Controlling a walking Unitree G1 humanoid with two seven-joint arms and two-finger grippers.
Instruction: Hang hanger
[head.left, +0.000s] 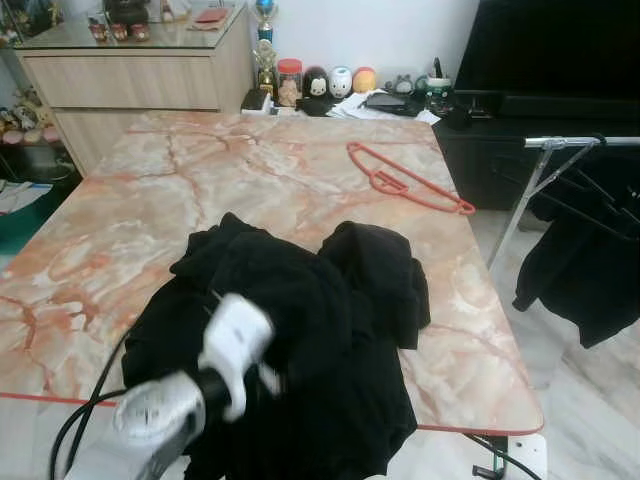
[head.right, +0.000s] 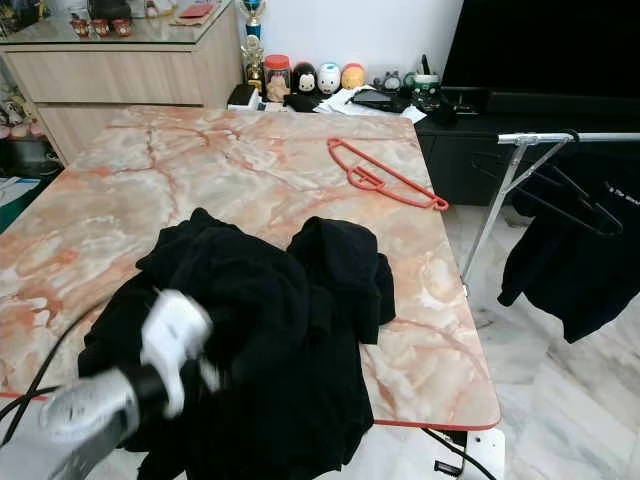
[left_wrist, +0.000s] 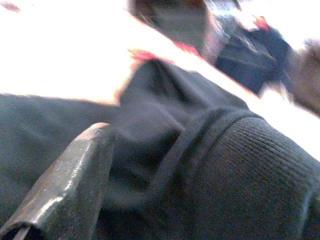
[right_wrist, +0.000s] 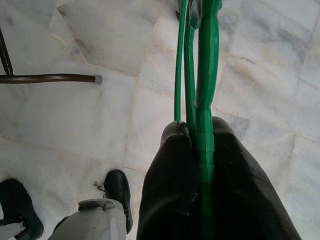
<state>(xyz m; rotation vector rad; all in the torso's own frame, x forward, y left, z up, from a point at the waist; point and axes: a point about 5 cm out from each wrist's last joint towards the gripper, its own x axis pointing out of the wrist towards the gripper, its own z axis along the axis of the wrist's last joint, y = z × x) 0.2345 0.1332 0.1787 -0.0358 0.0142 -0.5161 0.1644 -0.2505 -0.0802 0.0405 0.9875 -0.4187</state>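
Note:
A green hanger hangs over the marble floor, and my right gripper is shut on it. A red hanger lies flat near the far right corner of the marble table. A heap of black clothes covers the table's near edge. My left gripper, blurred, is above that heap; in the left wrist view one finger shows above the dark cloth. To the right stands a metal clothes rack with black hangers and a black garment on it.
A wooden cabinet stands behind the table at the left, with small figurines and a black TV unit along the back wall. A metal leg and my own foot show on the floor.

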